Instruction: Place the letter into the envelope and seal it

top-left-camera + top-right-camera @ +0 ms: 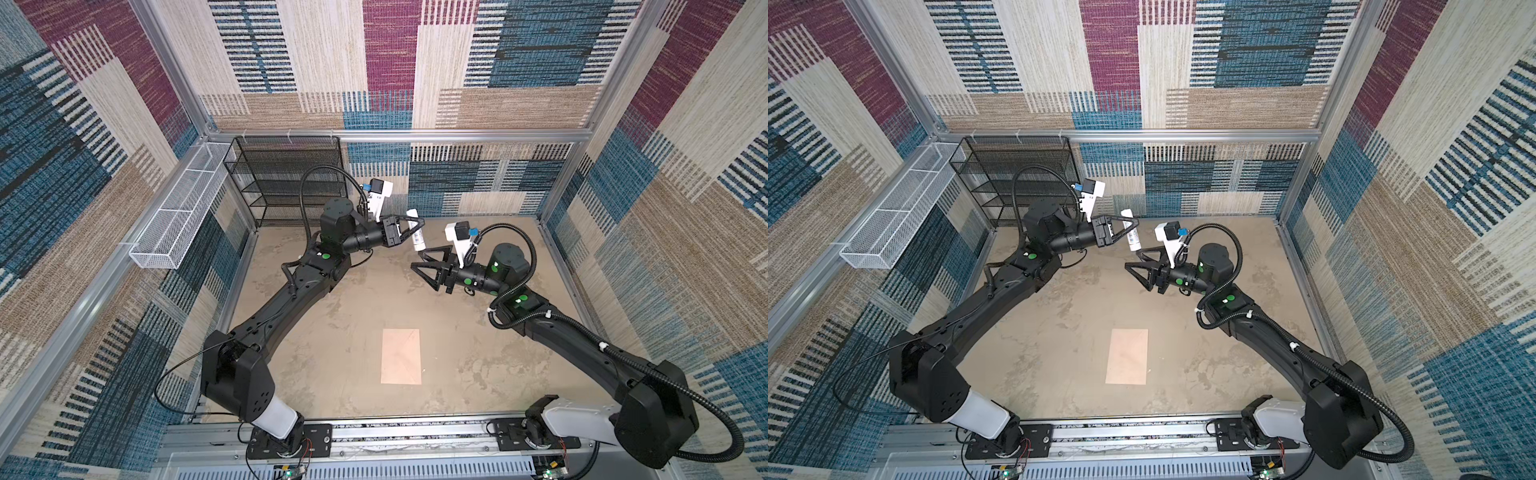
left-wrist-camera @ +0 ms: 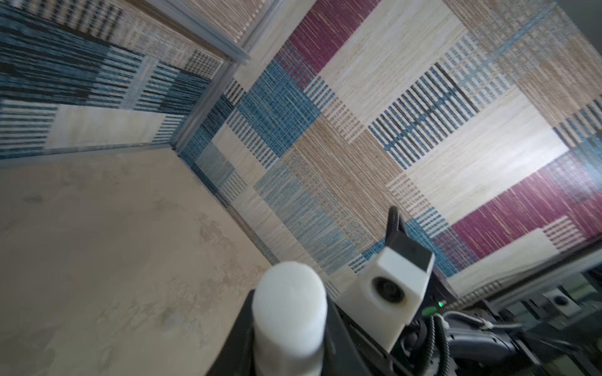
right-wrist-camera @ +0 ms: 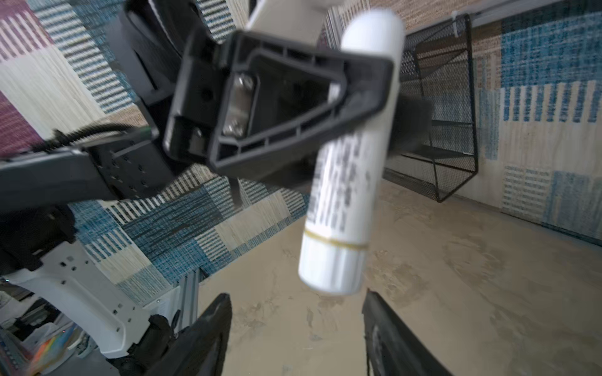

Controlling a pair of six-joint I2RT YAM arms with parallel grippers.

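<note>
Two grippers hang close together above the table (image 1: 332, 332). The left gripper (image 1: 419, 224) is clamped across a white tube (image 1: 418, 243), which tilts with its lower end hanging free. Just beside that lower end, the right gripper (image 1: 419, 258) has its jaws spread wide with nothing between them. Well away from both, back toward the arms' bases, the envelope (image 1: 401, 356) lies flat on the table, apart from either gripper.
</note>
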